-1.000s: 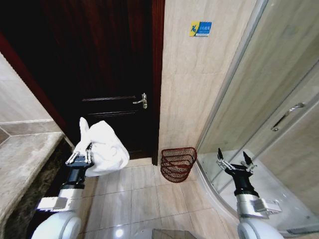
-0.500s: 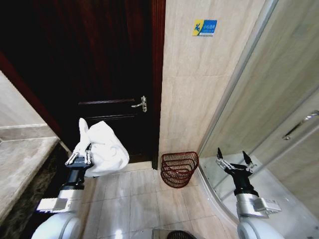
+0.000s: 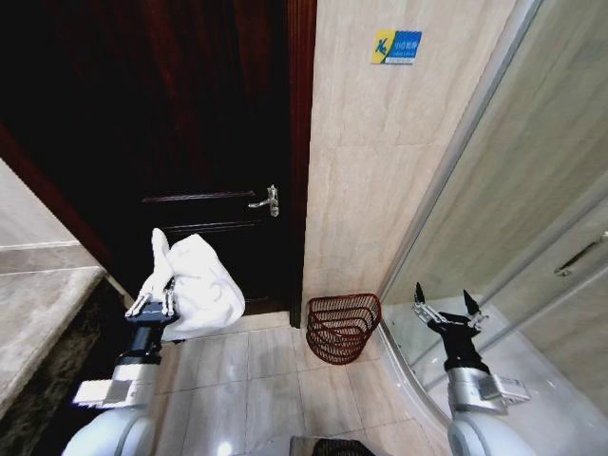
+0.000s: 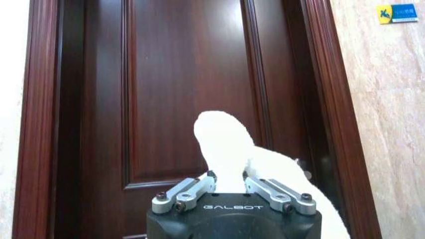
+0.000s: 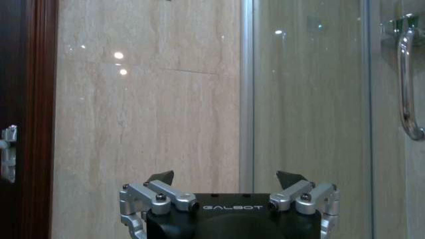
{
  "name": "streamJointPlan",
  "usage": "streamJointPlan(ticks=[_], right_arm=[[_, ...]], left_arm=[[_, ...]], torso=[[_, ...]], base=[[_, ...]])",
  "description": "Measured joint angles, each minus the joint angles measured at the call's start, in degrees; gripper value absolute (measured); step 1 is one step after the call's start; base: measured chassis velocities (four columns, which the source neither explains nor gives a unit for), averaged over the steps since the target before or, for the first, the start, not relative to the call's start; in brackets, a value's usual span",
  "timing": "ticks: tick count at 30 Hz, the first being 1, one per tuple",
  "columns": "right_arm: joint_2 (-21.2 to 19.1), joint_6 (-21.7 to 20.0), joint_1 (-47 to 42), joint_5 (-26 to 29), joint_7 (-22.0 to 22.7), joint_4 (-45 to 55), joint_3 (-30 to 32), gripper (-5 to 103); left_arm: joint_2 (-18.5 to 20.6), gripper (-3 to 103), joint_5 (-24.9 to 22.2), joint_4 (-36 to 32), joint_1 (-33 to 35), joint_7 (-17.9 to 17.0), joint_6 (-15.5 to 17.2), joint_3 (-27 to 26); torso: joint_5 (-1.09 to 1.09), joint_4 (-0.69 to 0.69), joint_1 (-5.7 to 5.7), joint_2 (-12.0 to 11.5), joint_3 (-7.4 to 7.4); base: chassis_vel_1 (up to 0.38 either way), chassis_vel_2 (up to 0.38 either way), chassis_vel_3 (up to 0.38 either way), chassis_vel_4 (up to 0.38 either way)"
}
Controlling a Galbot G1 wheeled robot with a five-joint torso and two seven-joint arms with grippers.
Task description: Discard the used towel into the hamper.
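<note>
white towel (image 3: 201, 285), red-brown open-weave hamper (image 3: 342, 326), dark door (image 3: 190, 123)

Your left gripper (image 3: 150, 306) is raised at the left of the head view, arm bent upward, its fingers (image 4: 189, 191) clamped together on the white towel (image 3: 198, 284). Your right gripper (image 3: 444, 304) is held up at the right, fingers (image 5: 161, 178) spread wide, holding nothing.
</note>
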Motion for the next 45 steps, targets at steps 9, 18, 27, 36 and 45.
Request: streamJointPlan(ticks=[9, 18, 27, 36, 45], right_arm=[[0.16, 0.31, -0.13, 0.07, -0.04, 0.21, 0.06, 100], [0.32, 0.74, -0.46, 0.08, -0.06, 0.49, 0.16, 100], [0.41, 1.05, -0.72, 0.18, -0.07, 0.64, 0.28, 100], [0.43, 1.11, -0.77, 0.22, -0.09, 0.75, 0.33, 100], [0.37, 1.42, -1.1, 0.22, -0.11, 0.67, 0.3, 100]], left_arm=[[-0.05, 7, 0.51, 0.21, -0.06, -0.06, -0.2, 0.0], [-0.06, 7, 0.52, 0.55, -0.12, -0.09, -0.27, 0.04], [-0.12, 7, 0.67, 1.14, -0.06, -0.09, -0.59, 0.1], [-0.26, 7, 0.96, 1.58, -0.04, 0.03, -0.85, 0.14], [-0.35, 7, 1.26, 2.73, 0.05, 0.04, -1.68, 0.15]], torso=[[-0.01, 0.0, -1.23, -2.75, -1.47], [0.0, 0.0, -2.51, -5.49, -2.95], [0.0, -0.01, -3.7, -8.26, -4.53], [0.0, -0.02, -4.95, -11.08, -6.1], [0.0, 0.01, -5.95, -13.2, -7.22]], base=[[-0.025, -0.013, -0.011, -0.021], [-0.071, -0.062, -0.065, -0.062], [-0.108, -0.106, -0.104, -0.103], [-0.117, -0.11, -0.117, -0.116], [-0.023, -0.027, -0.029, -0.019]])
